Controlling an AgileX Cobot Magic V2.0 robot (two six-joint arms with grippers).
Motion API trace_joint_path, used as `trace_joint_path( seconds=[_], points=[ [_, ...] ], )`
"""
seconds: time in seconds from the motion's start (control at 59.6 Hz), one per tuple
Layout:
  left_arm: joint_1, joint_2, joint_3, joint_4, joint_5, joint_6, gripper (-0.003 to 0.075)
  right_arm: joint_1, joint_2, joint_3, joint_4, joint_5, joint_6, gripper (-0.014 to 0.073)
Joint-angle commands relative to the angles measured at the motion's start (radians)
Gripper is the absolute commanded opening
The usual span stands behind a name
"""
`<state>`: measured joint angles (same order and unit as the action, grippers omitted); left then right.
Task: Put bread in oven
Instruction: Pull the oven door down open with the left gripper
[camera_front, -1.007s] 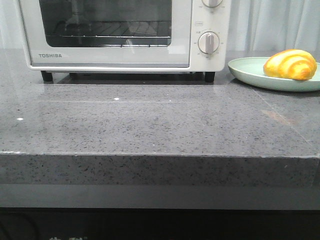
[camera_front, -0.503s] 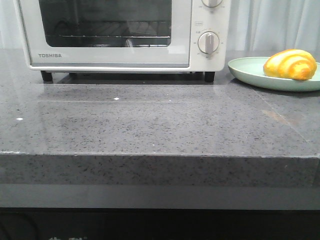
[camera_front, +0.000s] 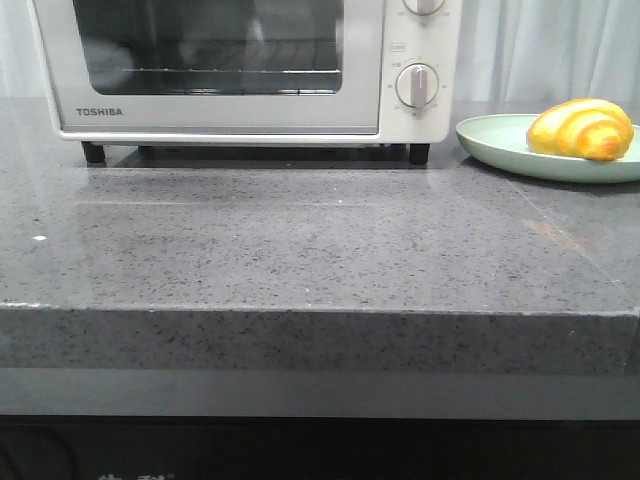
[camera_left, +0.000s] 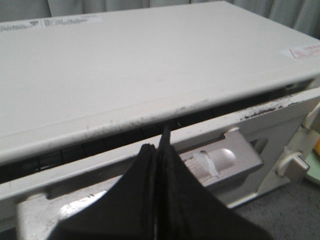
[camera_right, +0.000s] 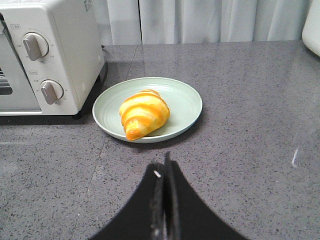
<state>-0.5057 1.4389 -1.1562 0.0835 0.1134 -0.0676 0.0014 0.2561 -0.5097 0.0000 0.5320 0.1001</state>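
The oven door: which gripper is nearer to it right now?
Left. The left gripper, jaws shut, is right at the top edge of the oven door, which is cracked open. The right gripper hangs off to the oven's side, near the bread.

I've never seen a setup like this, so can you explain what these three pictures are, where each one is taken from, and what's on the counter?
This is a two-armed robot, and each picture comes from a different camera on it. The front view looks forward over a grey speckled counter. On it stand a white Toshiba toaster oven and, to the oven's right, a pale green plate carrying a golden striped croissant-shaped bread roll.

The other two cameras sit on the arms' wrists. The left one looks down over the oven's top, where the door is cracked open at its upper edge; the left gripper, dark and closed, is just above the door's handle. The right one looks at the roll on its plate; the right gripper is closed and holds nothing.
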Motion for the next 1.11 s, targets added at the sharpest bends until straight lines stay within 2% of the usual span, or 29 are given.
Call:
trace_joint_path(
  seconds=[0.0, 0.117, 0.252, 0.369, 0.47, 0.688, 0.923, 1.007, 1.091],
  points=[
    [-0.027, -0.034, -0.017, -0.003, 0.187, -0.002, -0.002, 0.0, 0.019, -0.036, 0.0, -0.073, -0.004, -0.0057],
    [-0.075, -0.057, -0.005, -0.017, 0.306, -0.002, -0.002, 0.0, 0.019, -0.036, 0.0, -0.067, -0.004, -0.0057],
    [-0.156, -0.16, 0.052, -0.017, 0.253, -0.002, -0.002, 0.0, 0.019, -0.036, 0.0, -0.051, -0.004, -0.0057],
    [-0.161, -0.252, 0.094, -0.017, 0.218, -0.013, -0.002, 0.0, 0.019, -0.036, 0.0, -0.051, -0.004, -0.0057],
    [-0.101, -0.294, 0.123, -0.017, 0.188, -0.016, -0.002, 0.0, 0.019, -0.036, 0.0, -0.051, -0.004, -0.0057],
    [0.125, -0.385, 0.198, -0.017, 0.148, -0.039, -0.002, 0.0, 0.019, -0.036, 0.0, -0.051, -0.004, -0.0057],
    [0.273, -0.611, 0.427, -0.076, 0.054, -0.039, -0.002, 0.0, 0.019, -0.036, 0.0, -0.051, -0.004, -0.0049],
    [0.308, -0.706, 0.499, -0.089, 0.035, -0.039, -0.002, 0.0, 0.019, -0.036, 0.0, -0.051, -0.004, 0.001],
    [0.347, -0.79, 0.553, -0.083, 0.051, -0.039, -0.002, 0.0, 0.019, -0.036, 0.0, -0.051, -0.004, 0.0167]
  ],
)
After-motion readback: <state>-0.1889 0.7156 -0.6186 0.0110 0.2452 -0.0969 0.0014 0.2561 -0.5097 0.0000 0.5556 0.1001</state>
